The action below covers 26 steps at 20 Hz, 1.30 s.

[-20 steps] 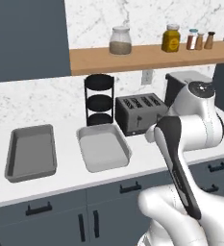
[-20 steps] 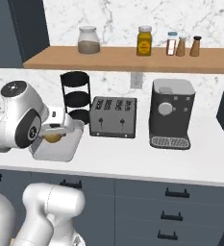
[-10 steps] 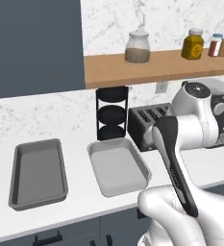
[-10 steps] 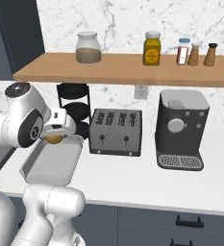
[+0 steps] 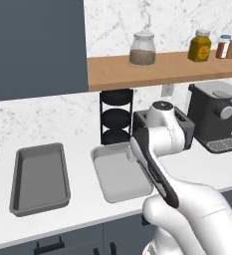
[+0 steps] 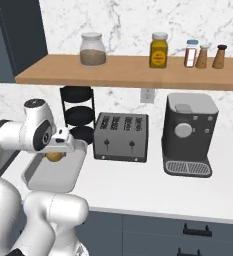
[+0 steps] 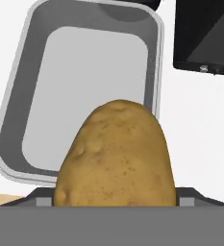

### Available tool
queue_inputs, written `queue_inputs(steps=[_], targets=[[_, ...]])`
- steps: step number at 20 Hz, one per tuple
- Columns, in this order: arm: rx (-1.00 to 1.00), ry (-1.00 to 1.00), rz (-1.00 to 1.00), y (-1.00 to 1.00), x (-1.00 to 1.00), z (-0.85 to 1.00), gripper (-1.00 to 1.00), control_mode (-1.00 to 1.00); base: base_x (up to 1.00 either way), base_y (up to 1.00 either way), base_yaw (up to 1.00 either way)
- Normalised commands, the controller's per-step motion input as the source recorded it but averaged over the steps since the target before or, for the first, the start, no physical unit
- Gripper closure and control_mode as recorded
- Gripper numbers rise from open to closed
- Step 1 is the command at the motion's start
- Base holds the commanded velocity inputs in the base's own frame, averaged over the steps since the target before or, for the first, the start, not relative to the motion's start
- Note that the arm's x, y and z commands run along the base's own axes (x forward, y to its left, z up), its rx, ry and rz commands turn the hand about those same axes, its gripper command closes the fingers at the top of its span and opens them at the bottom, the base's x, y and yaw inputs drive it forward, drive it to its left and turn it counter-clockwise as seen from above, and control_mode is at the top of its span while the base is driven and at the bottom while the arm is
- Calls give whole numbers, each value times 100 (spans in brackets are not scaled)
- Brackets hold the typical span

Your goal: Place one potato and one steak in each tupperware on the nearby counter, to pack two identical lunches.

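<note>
Gripper (image 6: 55, 154) status: jaws stand wide and are closed across a potato (image 7: 116, 156), which fills the space between them in the hand view. In the right base view the potato (image 6: 54, 155) shows as a yellow-brown lump under the hand, hanging over the near tray (image 6: 53, 172).

Location of the load: the potato is carried above the counter (image 6: 153, 187), not resting on anything. In the hand view the tray (image 7: 17, 120) lies beyond the potato toward 11 o'clock, and the toaster (image 7: 205, 38) sits at 1 o'clock. In the left base view the second tray (image 5: 40, 178) lies at 9 o'clock from the first tray (image 5: 118, 172), apart from it. Both trays hold nothing in these views. No steak can be identified.

Handling assessment:
- The potato is judged firm and fairly dense for its size; it should not deform under the jaws.
- Its rounded, slightly dimpled skin gives little flat contact, so it may roll or pivot in the grip.
- The best hold is judged to be across the short axis at the widest part of the body, which appears to be the present hold.
- It is not fragile. A release from low height should do no harm, but it may roll, so release over the middle of the tray floor, away from the rim.

Task progress: judged early, with no food yet in either tray.
</note>
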Motion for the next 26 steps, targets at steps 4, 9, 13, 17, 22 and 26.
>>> queue_inputs(steps=[4,9,13,17,22,26], targets=[[-2,21,-3,47,85,-55,100,-100,0,0,0],[0,35,-1,0,94,-4,100,-100,0,0,0],[0,20,0,0,55,-12,100,-100,0,0,0],[0,2,0,0,-7,-40,100,-100,0,0,0],[0,0,0,0,-7,-71,100,-100,0,0,0],[0,0,0,0,0,-70,100,-100,0,0,0]])
